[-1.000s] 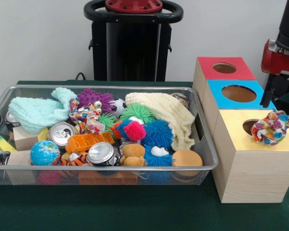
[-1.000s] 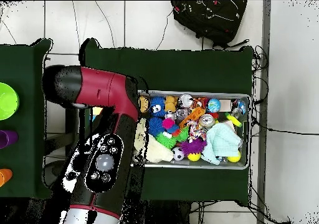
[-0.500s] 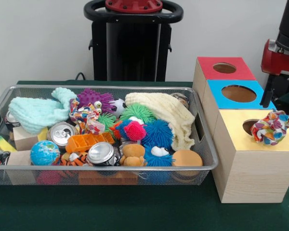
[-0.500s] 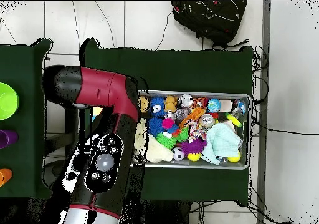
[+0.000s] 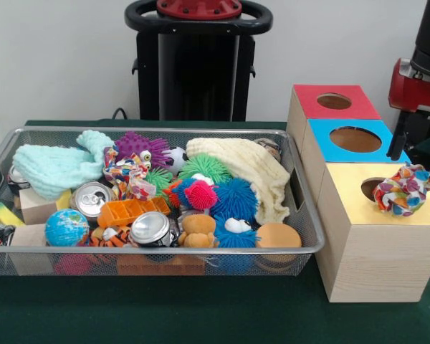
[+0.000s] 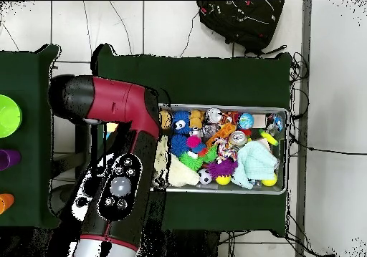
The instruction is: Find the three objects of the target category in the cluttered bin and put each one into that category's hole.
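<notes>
From the front, a wire bin [image 5: 301, 236] sits on the green bench [image 5: 201, 319], packed full. Inside lie a mint cloth [image 5: 54, 168], a cream cloth [image 5: 247, 168], a purple spiky toy [image 5: 140, 145], a green spiky ball [image 5: 204, 166], a pink spiky ball [image 5: 201, 195], a blue spiky ball [image 5: 235, 198], two cans [image 5: 150, 228], an orange tray [image 5: 129, 210], a globe ball [image 5: 66, 228], a brown plush [image 5: 198, 231], a patterned cloth strip [image 5: 129, 175] and wooden blocks [image 5: 36, 206].

Just beside the bin stand three wooden boxes in a row: a red box [image 5: 333, 102] farthest back, a blue box [image 5: 355, 140] in the middle, a yellow box [image 5: 376, 229] nearest. Each has a round hole in its top. A colourful cloth [image 5: 405, 190] rests on the yellow box, at the edge of its hole, partly over the opening. Part of the arm [image 5: 416, 79] shows at the right edge, above the boxes. The pincer itself is not clearly visible here; I cannot tell whether it is apart or together.

From overhead, the red and black arm [image 6: 118, 147] reaches over the left end of the bin [image 6: 279, 190] and hides the boxes and the pincer. The mint cloth [image 6: 254, 161] lies toward the bin's right end, the cream cloth [image 6: 175, 170] at the left end beside the arm. A black bag [image 6: 240, 21] lies on the floor beyond the bench.
</notes>
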Controlling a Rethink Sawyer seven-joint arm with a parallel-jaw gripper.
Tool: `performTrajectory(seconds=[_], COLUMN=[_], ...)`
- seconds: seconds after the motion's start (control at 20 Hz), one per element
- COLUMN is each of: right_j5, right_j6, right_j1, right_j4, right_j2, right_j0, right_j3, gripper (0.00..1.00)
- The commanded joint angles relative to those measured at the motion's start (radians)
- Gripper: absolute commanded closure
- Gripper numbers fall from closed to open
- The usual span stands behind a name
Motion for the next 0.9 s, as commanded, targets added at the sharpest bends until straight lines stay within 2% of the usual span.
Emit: performTrajectory(seconds=[0.05,0.15,0.2,0.35,0.55,0.9], right_j5=[-0.022,-0.035,-0.046,-0.068,-0.027,-0.018], right_j6=[0.171,0.17,0.168,0.168,0.156,0.175], right_j1=[0.004,-0.003,-0.005,-0.01,-0.002,0.001], right_j4=[-0.01,-0.008,-0.006,-0.002,-0.017,-0.018], right_j2=[0.094,0.096,0.099,0.103,0.096,0.085], right_j0=[-0.022,-0.019,-0.02,-0.02,-0.021,-0.017], right_j3=[0.046,0.06,0.065,0.074,0.05,0.044], gripper=[0.0,0.0,1.0,1.0,1.0,1.0])
